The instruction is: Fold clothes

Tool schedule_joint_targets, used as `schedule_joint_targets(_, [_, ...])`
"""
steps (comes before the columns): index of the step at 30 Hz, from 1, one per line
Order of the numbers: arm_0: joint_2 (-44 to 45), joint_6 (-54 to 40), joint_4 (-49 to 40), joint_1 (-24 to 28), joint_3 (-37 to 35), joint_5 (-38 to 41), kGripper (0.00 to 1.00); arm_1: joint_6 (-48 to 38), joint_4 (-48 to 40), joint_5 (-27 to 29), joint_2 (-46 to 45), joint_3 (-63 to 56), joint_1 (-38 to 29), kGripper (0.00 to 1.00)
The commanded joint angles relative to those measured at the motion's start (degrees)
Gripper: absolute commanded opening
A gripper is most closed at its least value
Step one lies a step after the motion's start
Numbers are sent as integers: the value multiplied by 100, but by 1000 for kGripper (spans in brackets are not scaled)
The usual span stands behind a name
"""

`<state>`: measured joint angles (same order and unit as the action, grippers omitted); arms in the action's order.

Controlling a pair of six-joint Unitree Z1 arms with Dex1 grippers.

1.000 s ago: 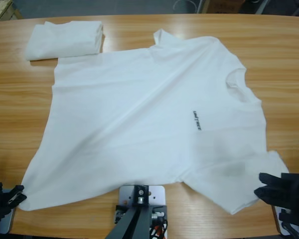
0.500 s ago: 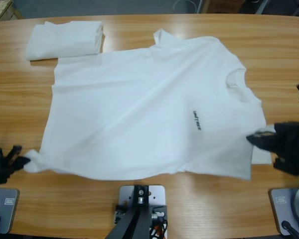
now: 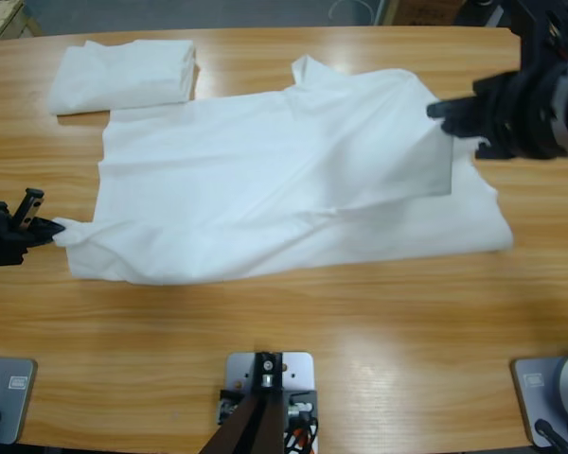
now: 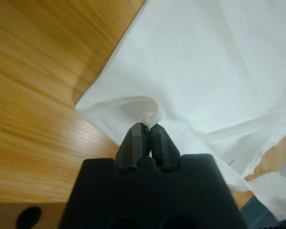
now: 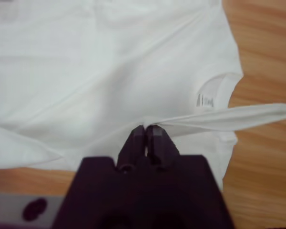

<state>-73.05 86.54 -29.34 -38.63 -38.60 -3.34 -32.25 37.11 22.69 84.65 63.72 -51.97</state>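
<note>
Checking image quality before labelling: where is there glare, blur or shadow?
High view: ceiling-light glare on the bare table near the bottom. Right wrist view: soft throughout, the right gripper and T-shirt blurred. Left wrist view: sharper, a shadow under the T-shirt's lifted edge.

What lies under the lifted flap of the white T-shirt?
Under the folded-over half of the white cotton T-shirt lies its own lower layer; the right wrist view shows its collar label. The chest lettering is covered.
</note>
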Motion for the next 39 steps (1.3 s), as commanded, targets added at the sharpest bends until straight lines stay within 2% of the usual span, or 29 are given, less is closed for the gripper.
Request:
schedule_joint_targets(1, [-333, -441, 81, 444, 18, 134, 0, 395, -222, -156, 895, 403, 310, 0])
schedule_joint_targets(6, [-654, -1069, 311, 834, -178, 262, 0, 395, -222, -151, 978, 369, 372, 0])
schedule_joint_targets(11, [-1143, -1512, 404, 892, -522, 589, 19, 395, -224, -146, 983, 360, 372, 0])
schedule_joint_targets(12, [-1190, -1549, 397, 897, -522, 673, 295, 395, -224, -144, 983, 360, 372, 0])
schedule_joint_targets(13, [-1217, -1591, 360, 906, -508, 731, 484, 395, -222, -144, 978, 359, 372, 0])
schedule_joint_targets(17, [-1085, -1695, -218, 925, -490, 811, 503, 395, -238, -162, 985, 352, 372, 0])
schedule_joint_targets(23, [-398, -1862, -1028, 997, -508, 610, 503, 371, -310, -213, 1029, 337, 372, 0])
schedule_joint_targets(29, [-443, -2301, -735, 853, -584, 1095, 499, 369, -324, -195, 1015, 309, 375, 0])
schedule_joint_targets(33, [-786, -3185, -306, 532, -589, 1204, 495, 330, -159, -119, 895, 318, 389, 0])
schedule_joint_targets(36, [-874, -3359, -292, 358, -476, 1210, 499, -116, 109, -98, 719, 264, 345, 0])
schedule_joint_targets(39, [-900, -3344, -292, 342, -334, 1266, 499, -658, 130, -126, 704, 77, -8, 0])
